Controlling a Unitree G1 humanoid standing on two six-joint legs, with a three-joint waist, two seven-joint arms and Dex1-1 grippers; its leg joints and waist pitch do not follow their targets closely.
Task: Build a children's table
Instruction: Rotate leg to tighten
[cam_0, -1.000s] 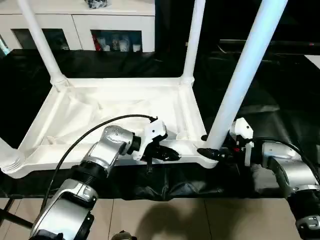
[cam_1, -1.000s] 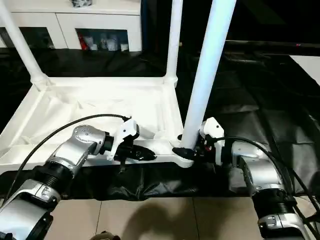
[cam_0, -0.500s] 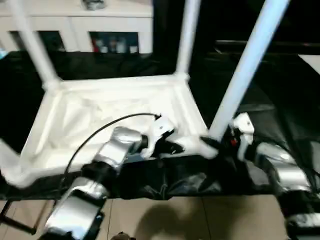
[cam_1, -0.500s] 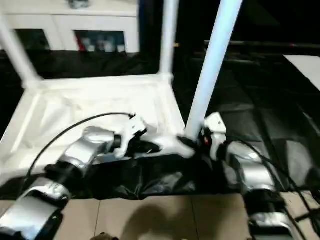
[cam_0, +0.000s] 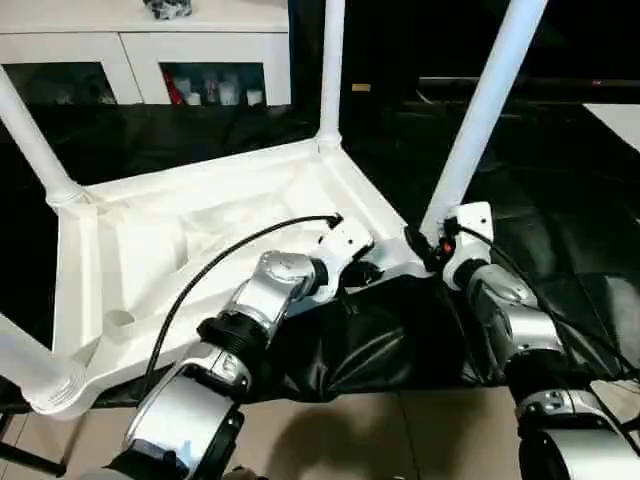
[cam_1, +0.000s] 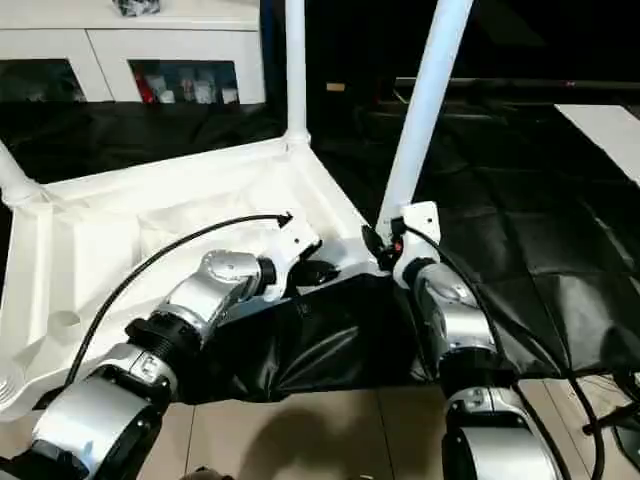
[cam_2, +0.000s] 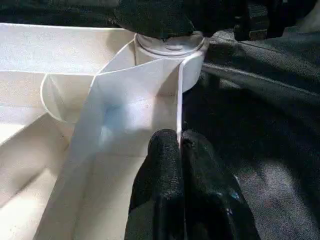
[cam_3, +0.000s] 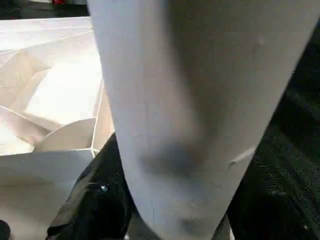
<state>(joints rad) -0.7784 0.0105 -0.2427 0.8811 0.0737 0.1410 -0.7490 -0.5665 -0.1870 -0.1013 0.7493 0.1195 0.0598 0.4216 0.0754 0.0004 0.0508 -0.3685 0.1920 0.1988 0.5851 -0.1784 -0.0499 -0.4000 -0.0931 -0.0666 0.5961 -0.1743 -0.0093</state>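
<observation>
White table top lies upside down, centre-left of head view, on black sheeting that covers the work surface & hangs over its front edge, rim up, turned at an angle to the frame. Legs stand up out of corner sockets: near-right leg runs from centre-right to the top edge, far leg upper centre, left leg upper left, near-left leg lower left, mostly cut off by the frame edge. All leg tops cut off.

Surroundings: white cabinet w/ glass doors along the top left, small coloured items behind the glass, too small to ID. Dark object on the cabinet top, can't tell what. Tile floor along the bottom.

Inside the upturned top: moulded ribs only, round boss near the left rim.

Left gripper at centre, fingers pressed together, pinching the thin near rim of the top just beside the near-right socket. Its black cable arcs across the top.

Right gripper at the base of the near-right leg, one black finger at each side of it; right wrist view is so close that the leg hides the tips, so can't tell if pads touch the leg
</observation>
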